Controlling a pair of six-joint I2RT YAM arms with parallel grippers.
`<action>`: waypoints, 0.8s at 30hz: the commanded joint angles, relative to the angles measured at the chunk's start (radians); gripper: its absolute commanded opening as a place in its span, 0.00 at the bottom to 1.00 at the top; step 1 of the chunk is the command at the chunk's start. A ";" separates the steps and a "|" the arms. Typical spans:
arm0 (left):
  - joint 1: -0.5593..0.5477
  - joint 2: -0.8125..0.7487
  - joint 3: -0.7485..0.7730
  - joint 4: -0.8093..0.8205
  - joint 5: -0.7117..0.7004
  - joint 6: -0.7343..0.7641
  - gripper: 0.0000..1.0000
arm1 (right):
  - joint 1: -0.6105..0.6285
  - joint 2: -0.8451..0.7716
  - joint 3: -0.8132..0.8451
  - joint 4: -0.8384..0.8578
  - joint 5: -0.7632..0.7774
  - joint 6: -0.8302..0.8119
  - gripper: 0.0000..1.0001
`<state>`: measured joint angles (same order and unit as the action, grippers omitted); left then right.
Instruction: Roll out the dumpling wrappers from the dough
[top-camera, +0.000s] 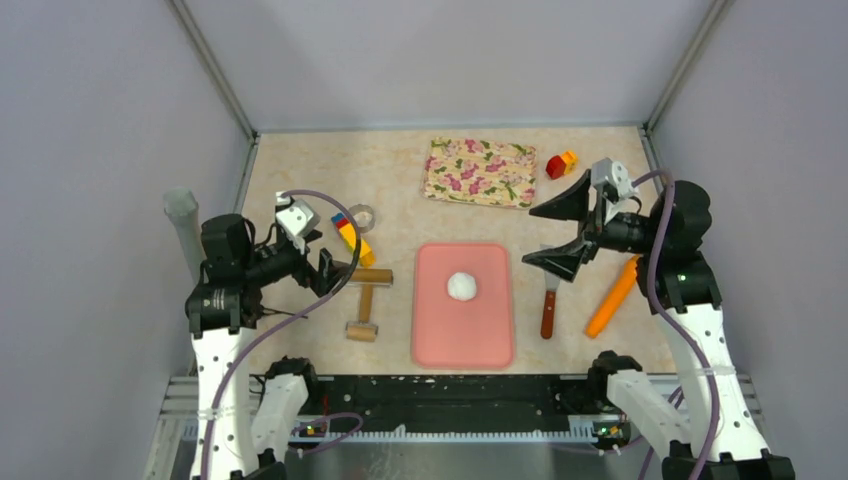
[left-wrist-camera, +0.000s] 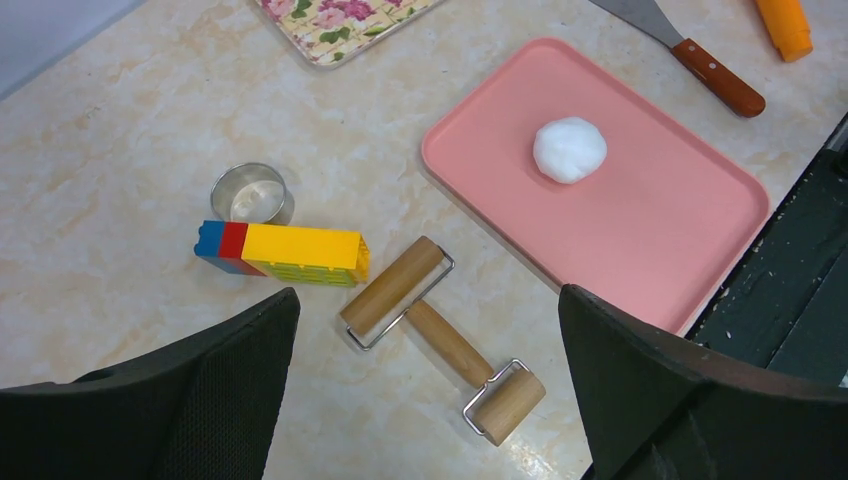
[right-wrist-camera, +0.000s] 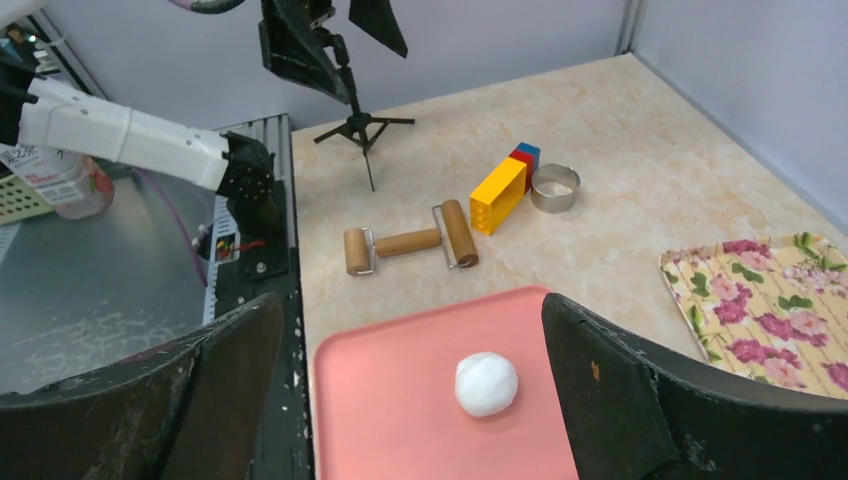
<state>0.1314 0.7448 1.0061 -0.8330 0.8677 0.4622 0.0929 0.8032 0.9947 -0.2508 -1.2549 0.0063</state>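
- You are seeing the pink mat (top-camera: 463, 345) lying at lower centre of the overhead view, nearest the arm bases. The dough (top-camera: 462, 286) is sitting on its upper half as one round white ball.
- Left of the mat, a wooden roller (top-camera: 365, 300) is resting on the table (top-camera: 300, 170), clear of the mat's edge.
- Right of the mat, a brown-handled spatula (top-camera: 548, 305) and an orange stick (top-camera: 612, 296) are lying near each other without touching.
- Your left gripper (top-camera: 330, 272) is hanging at centre left, its fingers standing wide apart and gripping nothing.
- The dough is lying to this gripper's right, well apart from it, with the roller's head coming between them. In the left wrist view the ball is showing at upper right, beyond the fingertips.
- Your right gripper (top-camera: 527, 237) is hovering at centre right, its fingers also standing wide apart and empty.
- The dough is lying below and to the left of this gripper in the frame, near but not touching. In the right wrist view the ball is sitting low in the middle, between the two fingers.
- Farther up on the left, a yellow, red and blue block (top-camera: 351, 236) is lying just beside a metal ring (top-camera: 362, 216).
- Farthest off, a floral board (top-camera: 480, 172) is lying at upper centre, with a red and yellow toy (top-camera: 561, 164) to its right.
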 joint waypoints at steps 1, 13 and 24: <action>0.012 0.001 -0.016 0.039 0.047 0.013 0.99 | -0.007 0.001 -0.015 0.130 0.060 0.104 0.99; 0.040 -0.015 -0.047 0.060 0.089 0.028 0.99 | -0.007 -0.005 -0.104 0.215 0.124 0.001 0.99; 0.063 -0.033 -0.076 0.107 0.083 0.004 0.99 | -0.006 0.004 -0.145 0.286 0.543 0.009 0.99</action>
<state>0.1822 0.7277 0.9401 -0.7815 0.9272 0.4728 0.0929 0.8066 0.8551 -0.0414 -0.8631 0.0185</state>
